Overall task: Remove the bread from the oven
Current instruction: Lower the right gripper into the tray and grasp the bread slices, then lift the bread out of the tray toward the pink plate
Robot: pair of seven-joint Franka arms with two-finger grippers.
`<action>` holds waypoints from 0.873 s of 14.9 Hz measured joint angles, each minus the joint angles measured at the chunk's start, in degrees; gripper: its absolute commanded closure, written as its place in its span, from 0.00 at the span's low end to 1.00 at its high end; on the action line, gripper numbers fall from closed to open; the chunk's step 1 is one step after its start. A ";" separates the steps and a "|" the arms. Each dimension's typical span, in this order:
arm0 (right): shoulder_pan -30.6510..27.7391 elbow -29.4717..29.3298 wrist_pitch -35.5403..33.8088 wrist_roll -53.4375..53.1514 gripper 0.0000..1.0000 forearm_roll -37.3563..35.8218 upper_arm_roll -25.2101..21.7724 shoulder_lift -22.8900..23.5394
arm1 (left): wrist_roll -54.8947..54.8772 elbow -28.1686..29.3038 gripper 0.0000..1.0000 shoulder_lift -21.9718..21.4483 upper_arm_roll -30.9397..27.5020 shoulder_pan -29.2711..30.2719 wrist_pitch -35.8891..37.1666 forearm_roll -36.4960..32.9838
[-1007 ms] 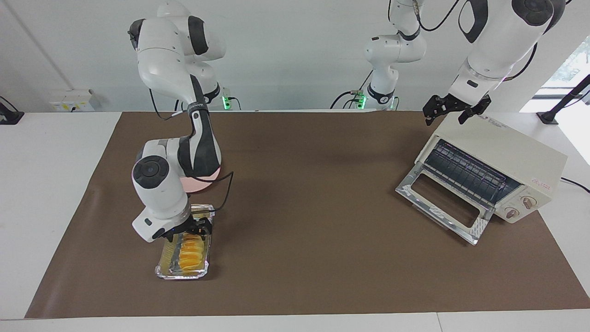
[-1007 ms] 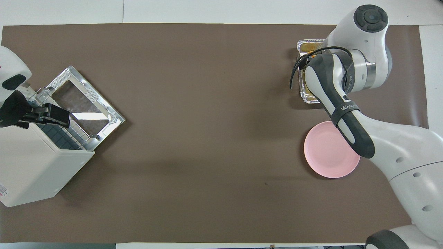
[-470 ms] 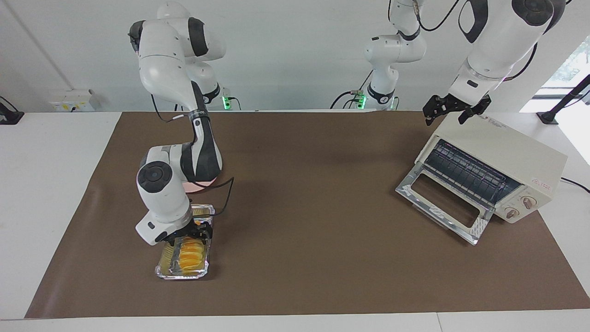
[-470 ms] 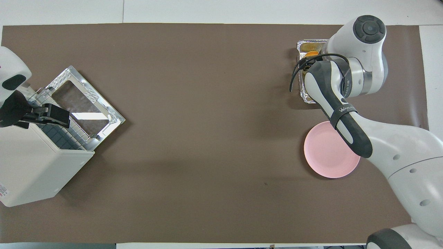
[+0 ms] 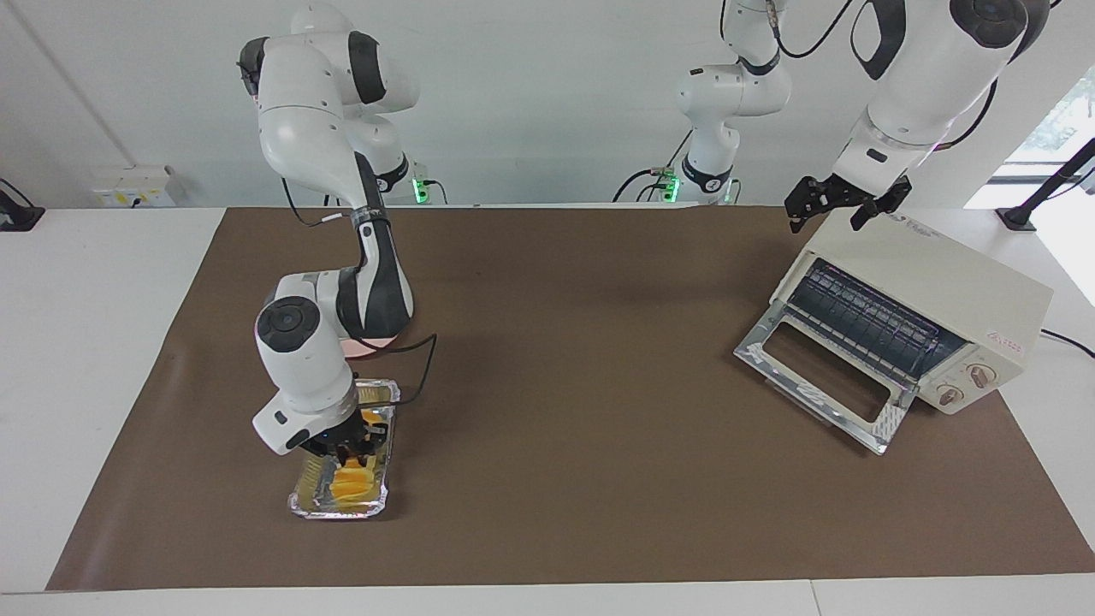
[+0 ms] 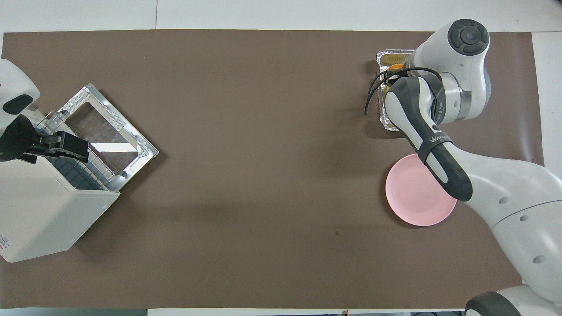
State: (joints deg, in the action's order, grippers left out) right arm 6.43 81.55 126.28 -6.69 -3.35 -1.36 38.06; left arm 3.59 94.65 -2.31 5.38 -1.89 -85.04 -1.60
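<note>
Two grippers matter: the right gripper point(image 5: 349, 447) sits down in the silver rectangular foil tray point(image 5: 301, 503), seemingly clamped on the ridged golden-yellow bread point(image 5: 352, 479). A lift could drag the light tray up too, or let the loaf slip. Over the cream-white boxy oven point(image 5: 941, 295), the waiting left gripper point(image 5: 843, 208) holds its fingers apart.

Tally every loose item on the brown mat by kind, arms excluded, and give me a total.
Oven: 1
Foil tray: 1
Bread: 1
Pink plate: 1
Total: 4

R arm point(image 6: 432, 114) over foil tray point(image 6: 383, 114); oven point(image 6: 48, 197) door open.
</note>
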 measured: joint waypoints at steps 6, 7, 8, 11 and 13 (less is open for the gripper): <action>-0.19 -0.47 -5.83 -0.01 1.00 0.00 -0.11 -2.25 | 0.00 0.00 0.00 0.00 0.00 0.00 0.00 0.00; -0.25 -0.55 -7.33 -0.01 1.00 0.00 -0.12 -3.06 | 0.00 0.00 0.00 0.00 0.00 0.00 0.00 0.00; -0.36 -0.62 -9.02 -0.01 1.00 0.00 -0.13 -4.04 | 0.00 0.00 0.00 0.00 0.00 0.00 0.00 0.00; -0.79 -0.64 -15.86 -0.01 1.00 0.00 -0.13 -8.53 | 0.00 0.00 0.00 0.00 0.00 0.00 0.00 0.00; -0.83 0.92 -19.36 -0.01 1.00 0.13 -0.10 -12.80 | 0.00 0.00 0.00 0.00 0.00 0.00 0.00 0.00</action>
State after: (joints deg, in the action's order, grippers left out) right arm 5.60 82.47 106.92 -6.70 -3.22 -1.47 25.26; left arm 3.59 94.65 -2.31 5.38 -1.89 -85.04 -1.60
